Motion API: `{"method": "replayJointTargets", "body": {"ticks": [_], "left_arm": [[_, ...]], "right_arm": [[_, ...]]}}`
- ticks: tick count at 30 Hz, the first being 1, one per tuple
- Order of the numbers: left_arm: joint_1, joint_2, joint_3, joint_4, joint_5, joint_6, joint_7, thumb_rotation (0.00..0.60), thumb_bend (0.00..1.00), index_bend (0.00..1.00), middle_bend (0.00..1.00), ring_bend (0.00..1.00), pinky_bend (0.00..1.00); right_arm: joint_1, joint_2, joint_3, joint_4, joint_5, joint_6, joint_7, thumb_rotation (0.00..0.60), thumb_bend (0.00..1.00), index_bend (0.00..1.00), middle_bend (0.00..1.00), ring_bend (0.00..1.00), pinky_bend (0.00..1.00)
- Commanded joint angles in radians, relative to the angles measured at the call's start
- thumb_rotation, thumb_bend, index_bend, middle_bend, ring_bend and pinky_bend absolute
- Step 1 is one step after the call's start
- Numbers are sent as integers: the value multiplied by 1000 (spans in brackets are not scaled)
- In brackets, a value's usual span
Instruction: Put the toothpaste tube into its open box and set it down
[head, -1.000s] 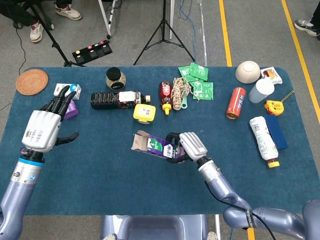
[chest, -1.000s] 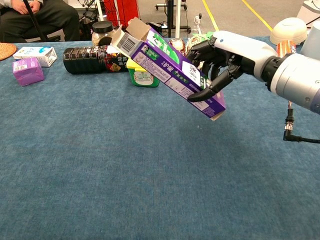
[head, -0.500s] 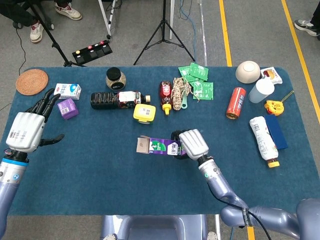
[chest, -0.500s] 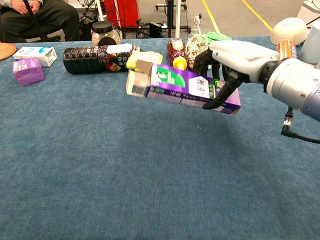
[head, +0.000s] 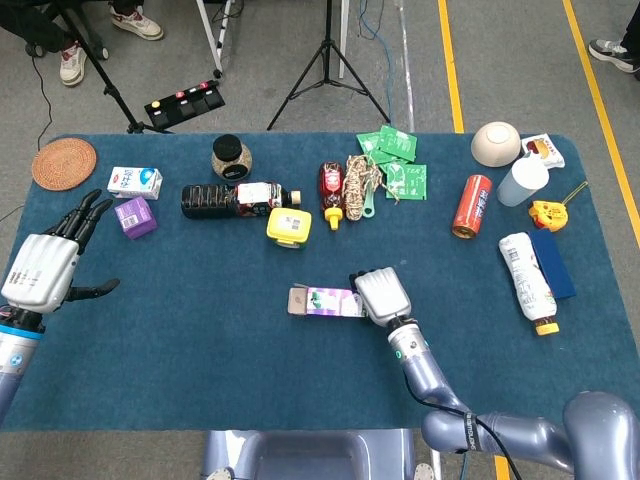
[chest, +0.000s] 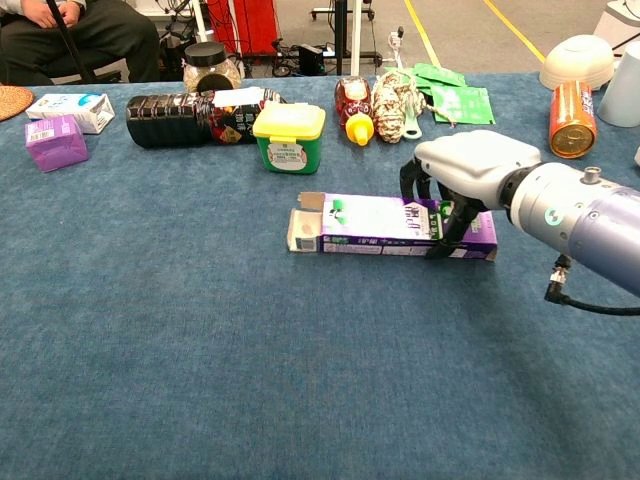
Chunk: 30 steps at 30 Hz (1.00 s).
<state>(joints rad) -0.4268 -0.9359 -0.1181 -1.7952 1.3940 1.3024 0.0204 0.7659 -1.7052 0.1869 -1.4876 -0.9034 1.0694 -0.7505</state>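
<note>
— Now, where is the right hand (chest: 462, 172)?

— Low over the blue table (chest: 200, 360), fingers wrapped over the right end of the purple toothpaste box (chest: 400, 225). A second ago it carried the box tilted in the air; the box now lies flat on the cloth, its open flap pointing left.

— And the tube?

— Not visible on its own; whether it sits inside the box cannot be told from either view.

— What does that mean for the job?

— Setting down looks all but done; only letting go seems to remain.

— The other arm?

— The left hand (head: 45, 268), fingers spread and empty, has pulled back toward the near left edge, well apart from the box. A yellow-lidded tub (chest: 289, 136) stands just beyond the box.
</note>
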Motion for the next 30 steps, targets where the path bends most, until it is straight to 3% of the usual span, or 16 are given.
{"method": "replayJointTargets", "body": {"ticks": [1,4,8,11,20,30], "left_arm": [[12,11,12,5,11,-6,-2,600,46,0,0,0,221],[26,22,20,-7,12,-8,-19,600,46,0,0,0,210],[56,26,36,-8,31,9,-55,600,46,0,0,0,207],[86,20,63,11,68,30,-85,600,46,0,0,0,200],[206,-61,133,154,174,175,-195,600,47,0,0,0,151],[310,-119,174,239,182,258,-228,600,48,0,0,0,140]], "right_arm": [[8,38,10,-73,59,36,-91,546,0,128,140,198,273],[1,73,19,-135,39,59,-73,452,0,121,107,151,222],[-27,153,13,-239,-24,90,-24,453,0,119,103,145,216],[-71,215,-23,-285,-123,107,71,448,0,121,104,145,216],[-211,365,-144,-234,-493,236,412,448,0,174,140,148,201],[-406,472,-238,-172,-716,520,528,462,0,180,141,134,197]]}}
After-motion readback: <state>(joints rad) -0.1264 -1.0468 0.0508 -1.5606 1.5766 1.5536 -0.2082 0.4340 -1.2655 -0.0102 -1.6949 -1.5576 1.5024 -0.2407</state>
